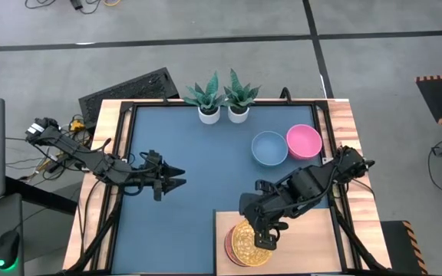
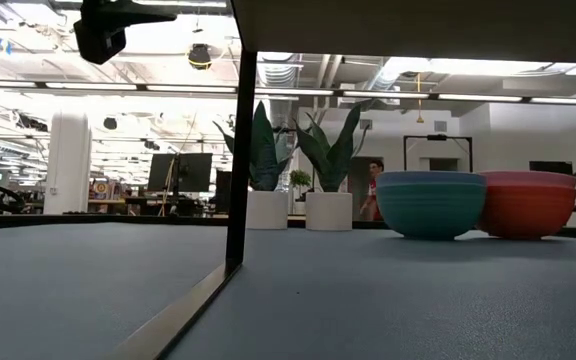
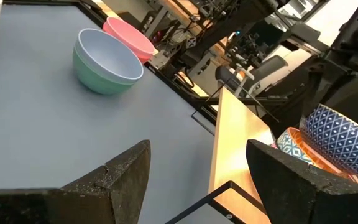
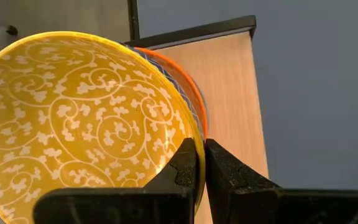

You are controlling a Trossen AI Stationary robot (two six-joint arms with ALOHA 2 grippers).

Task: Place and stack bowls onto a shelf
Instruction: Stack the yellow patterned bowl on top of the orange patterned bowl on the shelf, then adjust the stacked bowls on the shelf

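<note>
My left gripper (image 1: 181, 177) is hovering over the left part of the dark blue tabletop (image 1: 198, 153), fingers spread wide with nothing between them. It is pointing toward the middle of the table, well apart from every bowl. Looking past my own left fingers (image 3: 114, 180), I am seeing the grey-blue bowl (image 3: 107, 61) sitting on the tabletop with the pink bowl (image 3: 129, 36) touching it on its far side, and the corner of the shelf (image 3: 235, 146) close in front.

Moving rightward, two white plant pots (image 1: 223, 113) are standing side by side at the far edge of the table. To the right of them the grey-blue bowl (image 1: 269, 148) and the pink bowl (image 1: 305, 142) are resting against each other, both upright.

At the near edge, right of centre, the pale wood-grain shelf (image 1: 298, 241) is lying. My right gripper (image 1: 266, 239) is reaching down over its left part, fingers pressed together on the rim of the yellow patterned bowl (image 1: 250, 243). From my right wrist, the rim of the yellow bowl (image 4: 79, 118) is sitting pinched between my fingertips (image 4: 185, 163), one finger inside, one outside. That bowl is sitting tilted in an orange-red bowl (image 4: 179, 81) on the shelf (image 4: 229, 93).
</note>
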